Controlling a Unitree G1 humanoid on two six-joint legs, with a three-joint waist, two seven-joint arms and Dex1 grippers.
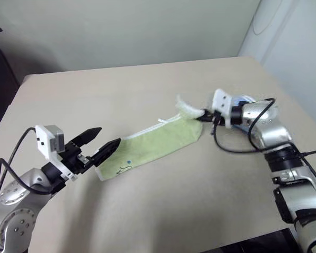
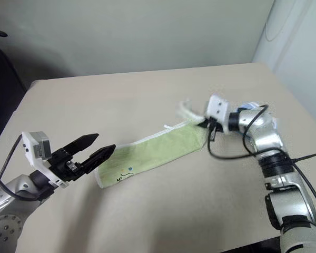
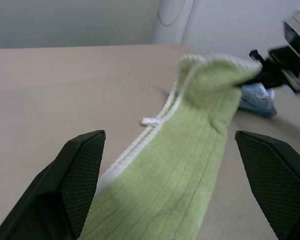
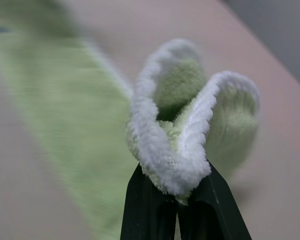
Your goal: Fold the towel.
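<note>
Surface: beige matte table (image 1: 147, 211) set against pale walls, with its far right corner near a white rounded fixture.
Towel: light lime-green terry towel (image 1: 152, 145) with white stitched edging, already narrowed to 1 long strip, lying near the middle of the table.
Long axis: runs diagonally, from the end nearer the table's near left corner up toward the far right corner.
Near end: flat on the table, carrying a small printed mark and a blue dot, just in front of the left gripper (image 1: 101, 141).
Far end: lifted off the table and bunched into 2 white-edged lobes, pinched by the right gripper (image 4: 182, 197).
Right gripper: black fingers clenched on that raised corner; the right wrist view shows the cloth squeezed between them.
Left gripper: released, its 2 black fingers (image 3: 75, 180) spread wide, hovering level at the towel's near end with the strip running away between them, grasping nothing.
Key relation: the held end must travel along the long axis toward the left gripper, so the right arm carries the fold while the left, nearer the flat end, could pin it.
Other thing: small light blue cloth (image 3: 257, 97) with white trim lies beyond the right gripper, toward the table's right edge.
</note>
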